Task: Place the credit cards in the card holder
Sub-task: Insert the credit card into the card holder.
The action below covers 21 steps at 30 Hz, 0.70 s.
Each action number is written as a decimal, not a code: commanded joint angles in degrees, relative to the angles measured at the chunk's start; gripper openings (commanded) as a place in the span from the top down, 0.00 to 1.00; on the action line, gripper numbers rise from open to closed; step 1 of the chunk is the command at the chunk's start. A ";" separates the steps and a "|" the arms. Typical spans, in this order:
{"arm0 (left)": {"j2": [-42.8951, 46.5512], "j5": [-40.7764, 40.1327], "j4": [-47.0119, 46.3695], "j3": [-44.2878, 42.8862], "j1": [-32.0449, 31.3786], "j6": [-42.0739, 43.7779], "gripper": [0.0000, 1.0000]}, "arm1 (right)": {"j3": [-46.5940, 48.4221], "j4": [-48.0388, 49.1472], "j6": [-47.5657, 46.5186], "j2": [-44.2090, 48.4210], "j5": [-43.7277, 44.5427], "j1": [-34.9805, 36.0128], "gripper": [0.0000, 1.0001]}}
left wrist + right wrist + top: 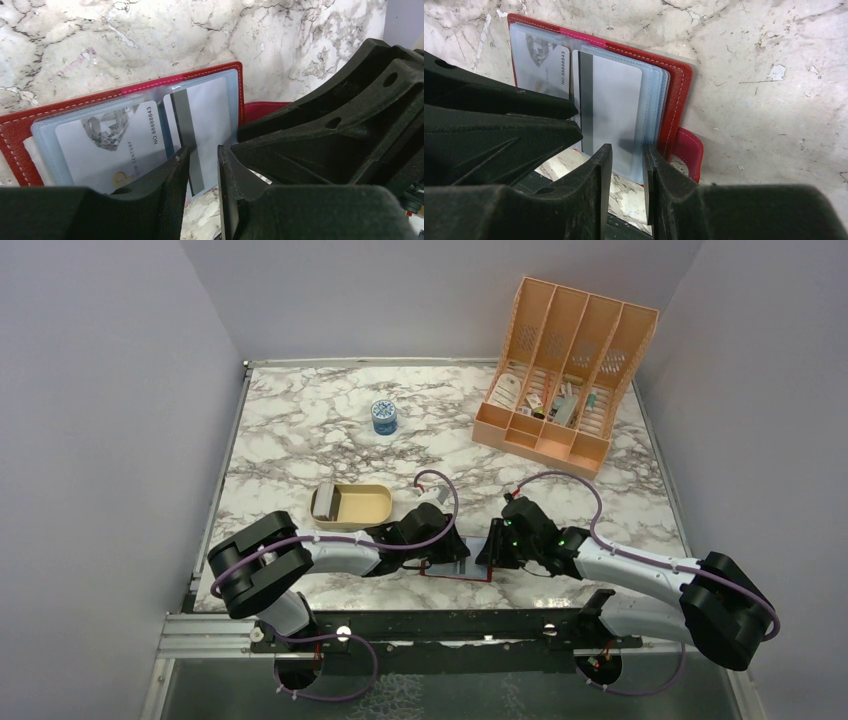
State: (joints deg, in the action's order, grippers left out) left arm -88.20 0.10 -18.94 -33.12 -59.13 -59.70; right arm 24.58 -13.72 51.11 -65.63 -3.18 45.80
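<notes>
The dark red card holder (452, 571) lies open at the table's front edge, between both grippers. In the left wrist view the holder (15, 137) has pale blue pockets; one holds a silver card with a diamond picture (110, 145), the other a silver card with a dark stripe (210, 110) that sticks out a little. My left gripper (204, 150) hovers over the striped card, jaws a narrow gap apart, nothing between them. My right gripper (626, 147) stands over the holder's (679, 100) pocket edge and the striped card (616, 110), also narrowly open. More cards (325, 502) lie stacked in the tan tray.
The shallow tan tray (372, 508) sits just left of and behind the left gripper (448, 545). A small blue round container (384, 416) stands mid-table. The peach slotted organizer (565, 375) stands at the back right. The right gripper (497, 545) is close to the left one.
</notes>
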 commanded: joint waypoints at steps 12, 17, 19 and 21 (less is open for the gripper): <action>2.45 -2.90 -0.47 0.07 -0.63 0.84 0.69 | -0.75 1.91 -0.89 1.25 0.64 0.38 0.70; 1.69 -2.88 0.22 -0.40 -0.63 1.35 0.65 | -0.97 2.27 -0.84 0.85 0.37 0.40 0.70; 1.26 -2.80 0.22 -0.47 -0.63 1.37 0.65 | -1.02 2.37 -0.79 0.79 0.29 0.40 0.70; 0.79 -2.75 0.22 -0.54 -0.63 1.36 0.65 | -1.10 2.45 -0.70 0.85 0.21 0.37 0.70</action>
State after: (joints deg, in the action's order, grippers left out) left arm -87.15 -1.06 -18.63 -33.30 -59.37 -59.22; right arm 24.25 -13.13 50.74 -65.23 -3.25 45.80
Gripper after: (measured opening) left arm 0.347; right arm 0.296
